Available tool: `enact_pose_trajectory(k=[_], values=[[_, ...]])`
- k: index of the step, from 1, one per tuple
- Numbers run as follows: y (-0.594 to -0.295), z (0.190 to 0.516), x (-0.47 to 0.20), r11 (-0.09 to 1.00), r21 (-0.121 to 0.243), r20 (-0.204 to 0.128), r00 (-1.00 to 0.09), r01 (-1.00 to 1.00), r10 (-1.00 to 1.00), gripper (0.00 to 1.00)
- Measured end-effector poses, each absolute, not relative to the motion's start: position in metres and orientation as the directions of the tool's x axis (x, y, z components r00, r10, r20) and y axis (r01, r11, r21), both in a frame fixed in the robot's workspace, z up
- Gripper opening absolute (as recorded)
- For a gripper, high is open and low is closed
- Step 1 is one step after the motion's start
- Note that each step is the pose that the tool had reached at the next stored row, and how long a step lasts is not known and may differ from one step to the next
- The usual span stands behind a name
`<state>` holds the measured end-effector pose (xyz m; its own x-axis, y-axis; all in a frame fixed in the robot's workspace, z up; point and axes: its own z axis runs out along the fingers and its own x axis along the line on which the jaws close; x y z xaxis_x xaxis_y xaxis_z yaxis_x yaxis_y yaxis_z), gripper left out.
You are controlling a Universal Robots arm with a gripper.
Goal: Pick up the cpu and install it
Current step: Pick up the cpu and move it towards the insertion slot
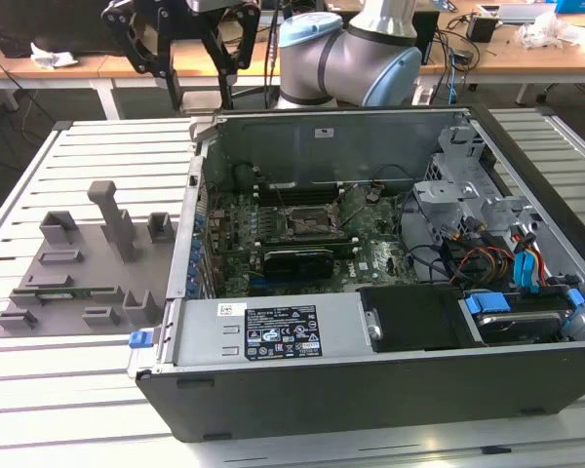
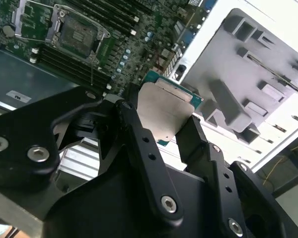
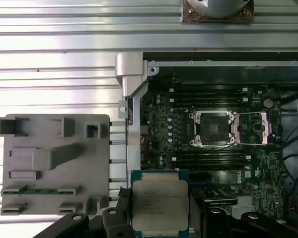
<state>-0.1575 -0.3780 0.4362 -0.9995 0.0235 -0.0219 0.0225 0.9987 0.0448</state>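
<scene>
Black jaws on flat silvery cpu [image 3: 160, 205]

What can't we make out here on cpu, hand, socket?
- Flat silvery-grey square cpu: one edge hidden behind the black hand, first wrist view; underside faces away in both wrist views.
- Black-framed square socket: contacts too small, first wrist view.
- Exterior view: hand cropped by top edge.

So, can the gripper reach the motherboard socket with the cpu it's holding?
Probably yes. The gripper holds the cpu up clear of the open case, and the socket looks uncovered, its retention frame swung aside.
</scene>
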Motion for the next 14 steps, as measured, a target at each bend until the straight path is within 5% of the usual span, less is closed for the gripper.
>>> enact_pose_trajectory(k=[14], values=[[-0.378, 0.436, -0.112, 0.999, 0.045, -0.022, -0.999, 0.023, 0.024, 0.55]])
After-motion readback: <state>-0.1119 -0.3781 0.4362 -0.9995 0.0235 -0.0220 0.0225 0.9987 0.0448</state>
